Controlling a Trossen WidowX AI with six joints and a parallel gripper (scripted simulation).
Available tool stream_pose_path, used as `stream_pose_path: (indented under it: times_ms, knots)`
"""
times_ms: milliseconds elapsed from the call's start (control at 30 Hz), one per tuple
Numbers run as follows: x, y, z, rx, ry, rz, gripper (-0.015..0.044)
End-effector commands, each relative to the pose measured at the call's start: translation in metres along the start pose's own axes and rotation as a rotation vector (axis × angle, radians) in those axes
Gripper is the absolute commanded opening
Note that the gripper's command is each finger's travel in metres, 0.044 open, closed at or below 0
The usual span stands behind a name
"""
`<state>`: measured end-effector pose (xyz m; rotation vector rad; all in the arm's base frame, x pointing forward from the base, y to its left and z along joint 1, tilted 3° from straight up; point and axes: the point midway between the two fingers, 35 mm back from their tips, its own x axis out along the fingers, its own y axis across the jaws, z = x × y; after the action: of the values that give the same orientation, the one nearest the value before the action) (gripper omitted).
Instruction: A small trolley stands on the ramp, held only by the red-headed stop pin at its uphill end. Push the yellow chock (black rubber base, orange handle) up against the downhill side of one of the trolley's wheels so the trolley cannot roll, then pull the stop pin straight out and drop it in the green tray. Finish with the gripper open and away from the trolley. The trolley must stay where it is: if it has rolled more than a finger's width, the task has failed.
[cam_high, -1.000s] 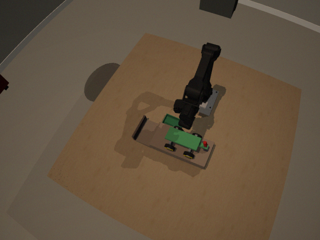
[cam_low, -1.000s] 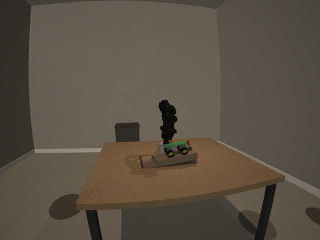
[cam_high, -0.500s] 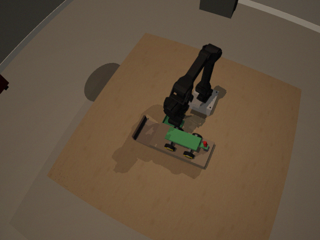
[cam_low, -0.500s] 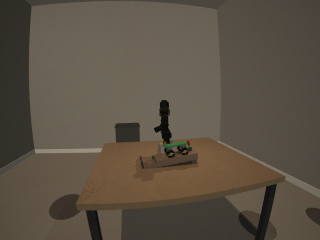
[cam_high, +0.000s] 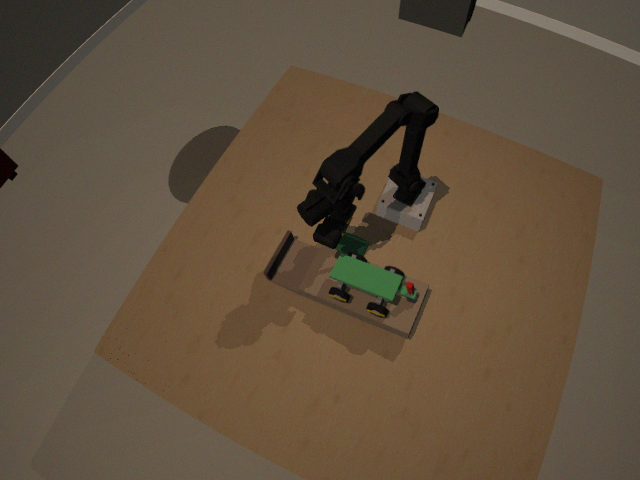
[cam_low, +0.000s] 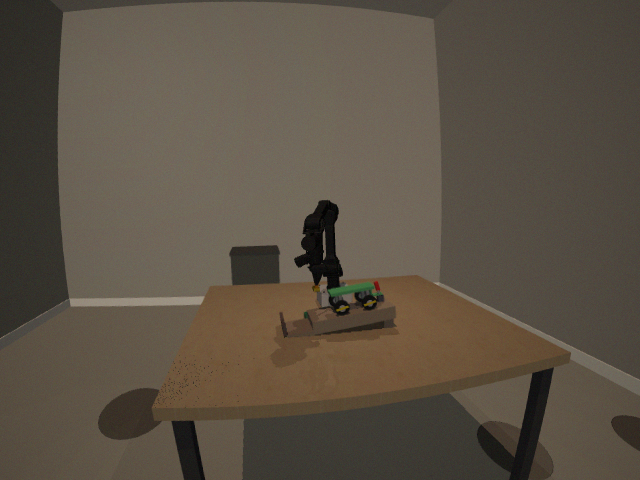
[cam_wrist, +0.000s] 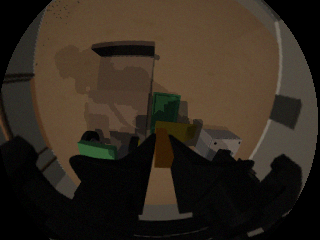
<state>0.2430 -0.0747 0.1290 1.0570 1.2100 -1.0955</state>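
Note:
My gripper (cam_wrist: 160, 136) (cam_low: 315, 285) is shut on the orange handle of the yellow chock (cam_wrist: 182, 131) (cam_low: 315, 288) and holds it in the air, above the area of the green tray (cam_high: 353, 243) (cam_wrist: 166, 107). The chock is mostly hidden by the gripper in the top view. The green trolley (cam_high: 366, 276) (cam_low: 351, 289) (cam_wrist: 98, 150) stands on the ramp (cam_high: 310, 289) (cam_low: 351, 321) (cam_wrist: 121, 75). The red-headed stop pin (cam_high: 409, 287) (cam_low: 376, 285) stands upright at the trolley's uphill end. No chock is at the wheels.
A dark end wall (cam_high: 279, 256) (cam_low: 283, 324) (cam_wrist: 125, 50) closes the ramp's low end. The green tray lies beside the ramp on the robot's side, close to the trolley's downhill wheel. The arm's pale base (cam_high: 406, 206) (cam_wrist: 219, 141) stands beyond it on the wooden table (cam_high: 491, 361).

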Motion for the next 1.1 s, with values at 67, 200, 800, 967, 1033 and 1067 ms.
stream_pose_path:
  times_ms: [67, 200, 800, 967, 1033, 1067]
  knots:
    - [-0.002, 0.009, 0.024, -0.003, -0.003, 0.013, 0.0]
    - [-0.003, 0.013, 0.039, -0.003, -0.004, 0.013, 0.0]
    - [-0.003, 0.014, 0.041, 0.575, 0.037, -0.013, 0.0]
    - [-0.003, 0.014, 0.041, 0.755, 0.049, -0.021, 0.0]
    - [-0.003, 0.014, 0.042, 0.827, 0.054, -0.025, 0.0]
    - [-0.003, 0.014, 0.042, 0.863, 0.056, -0.027, 0.0]
